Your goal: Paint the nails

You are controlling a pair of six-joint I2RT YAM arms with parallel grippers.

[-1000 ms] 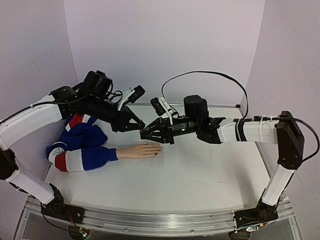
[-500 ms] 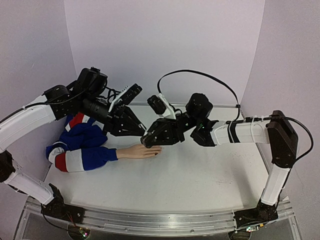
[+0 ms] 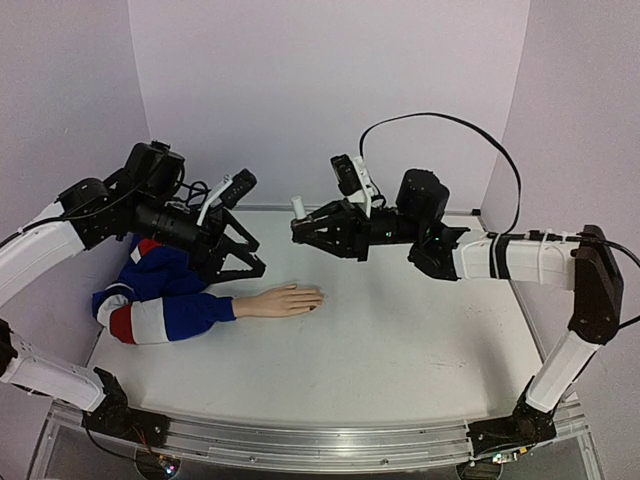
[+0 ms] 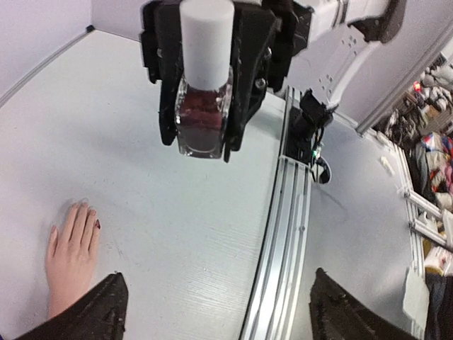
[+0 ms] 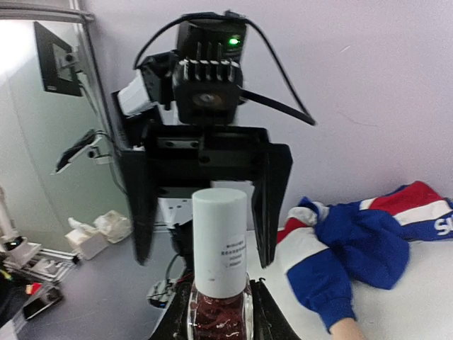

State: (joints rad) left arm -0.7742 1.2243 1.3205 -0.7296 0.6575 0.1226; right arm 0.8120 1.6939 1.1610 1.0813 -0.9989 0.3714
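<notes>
Above the table [image 3: 420,350], I have the right gripper [image 3: 300,230] clamped on the polish bottle [image 4: 204,127], cap offered to the wide-open left gripper [image 3: 255,258], probably for unscrewing, while the nails [image 4: 90,212] lie below on the mannequin hand [image 3: 280,301], one seemingly dark.

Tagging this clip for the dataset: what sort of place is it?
Probably a lab robot cell, not a salon: plain lilac walls box in a white table, two arms bolt to an aluminium rail at its near edge, and a mannequin hand replaces a client.
</notes>
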